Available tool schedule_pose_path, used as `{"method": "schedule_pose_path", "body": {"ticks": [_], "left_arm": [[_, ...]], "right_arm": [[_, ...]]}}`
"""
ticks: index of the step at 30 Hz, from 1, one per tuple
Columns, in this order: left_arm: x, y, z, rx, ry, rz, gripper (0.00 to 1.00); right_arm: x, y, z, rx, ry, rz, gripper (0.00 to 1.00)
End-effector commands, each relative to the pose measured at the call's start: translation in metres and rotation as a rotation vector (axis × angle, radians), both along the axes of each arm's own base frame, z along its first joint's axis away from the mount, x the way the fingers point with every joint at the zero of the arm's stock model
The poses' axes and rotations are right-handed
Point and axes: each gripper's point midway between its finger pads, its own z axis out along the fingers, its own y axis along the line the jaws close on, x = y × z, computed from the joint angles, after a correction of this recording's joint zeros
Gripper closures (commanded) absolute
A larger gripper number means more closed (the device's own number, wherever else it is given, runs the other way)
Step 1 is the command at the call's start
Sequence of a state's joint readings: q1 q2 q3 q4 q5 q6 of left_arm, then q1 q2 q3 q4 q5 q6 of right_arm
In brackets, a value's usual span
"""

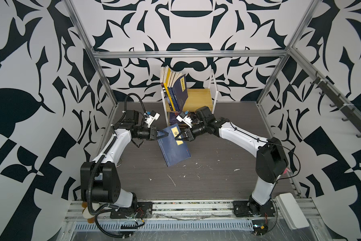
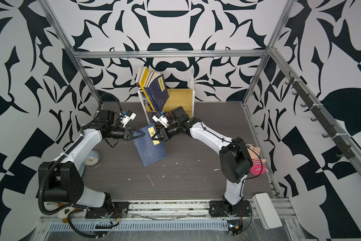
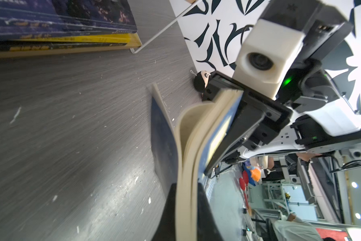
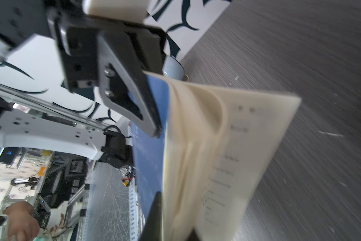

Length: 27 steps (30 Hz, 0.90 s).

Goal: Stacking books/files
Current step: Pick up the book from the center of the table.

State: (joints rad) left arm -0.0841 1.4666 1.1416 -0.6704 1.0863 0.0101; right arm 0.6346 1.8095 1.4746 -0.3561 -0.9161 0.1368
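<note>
Over the worktop (image 1: pixel 217 177) centre the book (image 1: pixel 175 152) hangs, long axis back-to-front; my left claw (image 1: pixel 164 135) pinches its rear-left edge, my right claw (image 1: pixel 178 137) straddles the rear-right, grip unclear.

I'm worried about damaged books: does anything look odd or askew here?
Yes: the book hangs tilted between the left gripper and right gripper, its pages splaying open.
</note>
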Motion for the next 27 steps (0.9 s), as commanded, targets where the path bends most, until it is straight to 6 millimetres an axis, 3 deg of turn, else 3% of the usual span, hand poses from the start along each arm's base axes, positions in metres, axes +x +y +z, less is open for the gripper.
{"method": "schedule_pose_path", "body": {"ticks": [1, 4, 8, 12, 17, 21, 27], "left_arm": [[-0.011, 0.001, 0.016, -0.019, -0.047, 0.004, 1.00], [-0.014, 0.006, 0.017, -0.025, -0.061, 0.037, 0.93], [0.000, 0.030, 0.013, -0.004, -0.029, 0.194, 0.90], [0.017, 0.066, 0.009, 0.023, 0.001, 0.413, 0.88], [0.035, 0.099, -0.001, -0.016, 0.101, 0.623, 1.00], [0.040, 0.114, -0.006, -0.026, 0.149, 0.706, 1.00], [0.044, 0.123, -0.009, -0.014, 0.173, 0.757, 1.00]], "right_arm": [[0.007, -0.010, 0.006, -0.112, -0.108, -0.066, 0.62], [0.011, -0.024, 0.007, -0.218, -0.217, -0.152, 0.48], [0.021, -0.047, 0.017, -0.369, -0.396, -0.322, 0.33], [0.019, -0.047, 0.035, -0.480, -0.614, -0.409, 0.31], [0.005, -0.011, 0.059, -0.452, -0.776, -0.446, 0.31], [-0.006, 0.030, 0.069, -0.429, -0.843, -0.458, 0.32], [-0.015, 0.090, 0.050, -0.481, -0.845, -0.412, 0.32]]}}
